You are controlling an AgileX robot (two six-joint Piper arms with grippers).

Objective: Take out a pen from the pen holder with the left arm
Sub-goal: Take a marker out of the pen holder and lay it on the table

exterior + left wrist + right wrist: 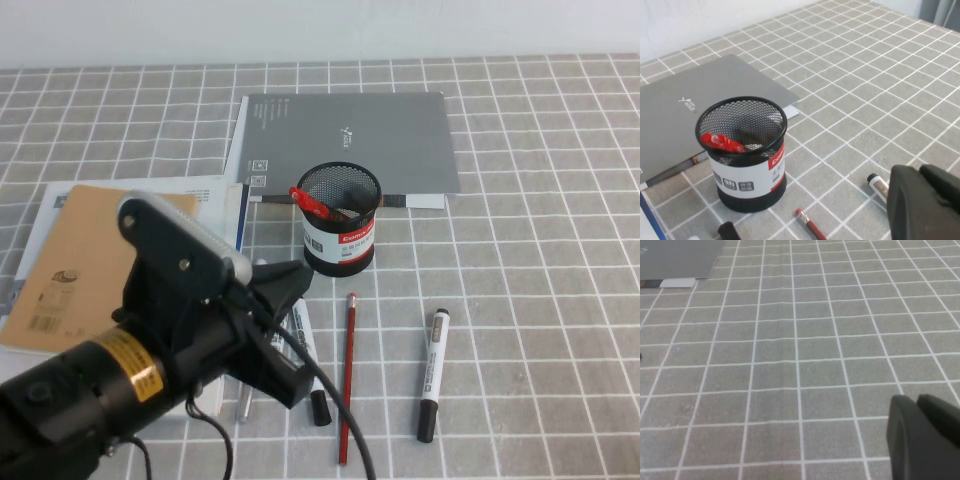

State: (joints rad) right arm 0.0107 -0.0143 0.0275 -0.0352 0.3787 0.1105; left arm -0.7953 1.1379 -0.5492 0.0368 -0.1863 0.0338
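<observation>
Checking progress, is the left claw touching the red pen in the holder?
Apart. Left wrist view shows tablecloth between left claw and red pen; right claw hovers over tablecloth elsewhere.

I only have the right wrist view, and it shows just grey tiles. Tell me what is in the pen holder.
Observer: The black mesh pen holder has a red pen in it, leaning on the rim on the robot's left side.
Operator: Give me the left gripper's position.
Observer: The left gripper is on the near side of the pen holder and to its left, fingers shut and holding nothing.
Operator: Now place my right gripper relative to that.
Observer: The right gripper is outside the high view, so I cannot place it relative to the pen holder.
</observation>
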